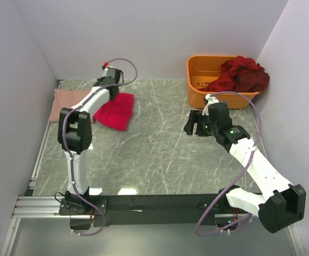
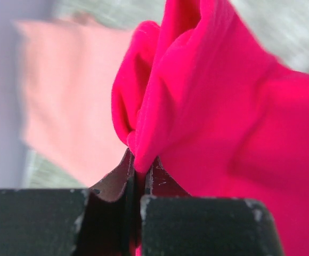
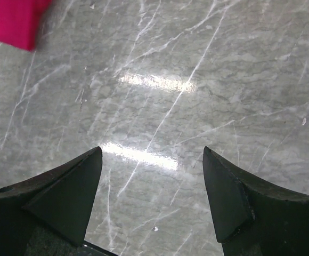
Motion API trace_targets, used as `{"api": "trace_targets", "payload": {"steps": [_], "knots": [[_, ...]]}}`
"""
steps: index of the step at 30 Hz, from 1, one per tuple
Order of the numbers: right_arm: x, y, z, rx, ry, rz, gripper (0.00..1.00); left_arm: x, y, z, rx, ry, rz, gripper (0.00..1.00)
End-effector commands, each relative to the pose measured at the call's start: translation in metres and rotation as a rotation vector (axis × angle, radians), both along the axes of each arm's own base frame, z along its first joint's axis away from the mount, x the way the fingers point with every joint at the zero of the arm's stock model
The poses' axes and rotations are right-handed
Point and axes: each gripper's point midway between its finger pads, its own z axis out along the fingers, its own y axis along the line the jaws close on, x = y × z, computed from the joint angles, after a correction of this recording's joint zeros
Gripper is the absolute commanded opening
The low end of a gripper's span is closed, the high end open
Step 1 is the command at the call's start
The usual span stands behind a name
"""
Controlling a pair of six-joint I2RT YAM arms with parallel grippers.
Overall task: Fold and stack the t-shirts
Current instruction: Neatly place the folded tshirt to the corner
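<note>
The left pincer point(image 2: 140, 166) is pinching the bright red shirt point(image 2: 224, 106) by a bunched edge, likely to stack it on the pale pink shirt point(image 1: 66, 101) far left; the right pincer point(image 3: 152, 153) is hovering wide open.

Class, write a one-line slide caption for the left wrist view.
Left hand shut on a fold of the bright pinkish-red t-shirt, pale pink t-shirt blurred behind.

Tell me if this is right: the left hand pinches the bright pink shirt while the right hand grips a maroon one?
Not quite. The right hand is open and empty above the table, as the right wrist view shows. The left hand does pinch the bright pink shirt.
</note>
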Motion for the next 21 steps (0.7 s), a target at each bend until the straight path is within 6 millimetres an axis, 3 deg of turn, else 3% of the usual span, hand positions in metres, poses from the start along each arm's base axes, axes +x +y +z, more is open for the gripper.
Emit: {"api": "trace_targets", "payload": {"steps": [1,2,8,21], "knots": [[0.005,-0.007,0.004,-0.021,-0.026,-0.024,0.82,0.013,0.04,0.078,0.098,-0.163,0.073,0.01],[0.006,-0.007,0.004,-0.021,-0.024,-0.025,0.82,0.013,0.052,0.085,0.116,-0.167,0.087,0.01],[0.006,-0.008,0.003,-0.025,-0.027,-0.028,0.82,0.011,0.079,0.12,0.106,-0.211,0.099,0.01],[0.008,-0.006,0.002,-0.011,-0.043,-0.024,0.82,0.008,0.095,0.182,0.108,-0.304,0.075,0.01]]}}
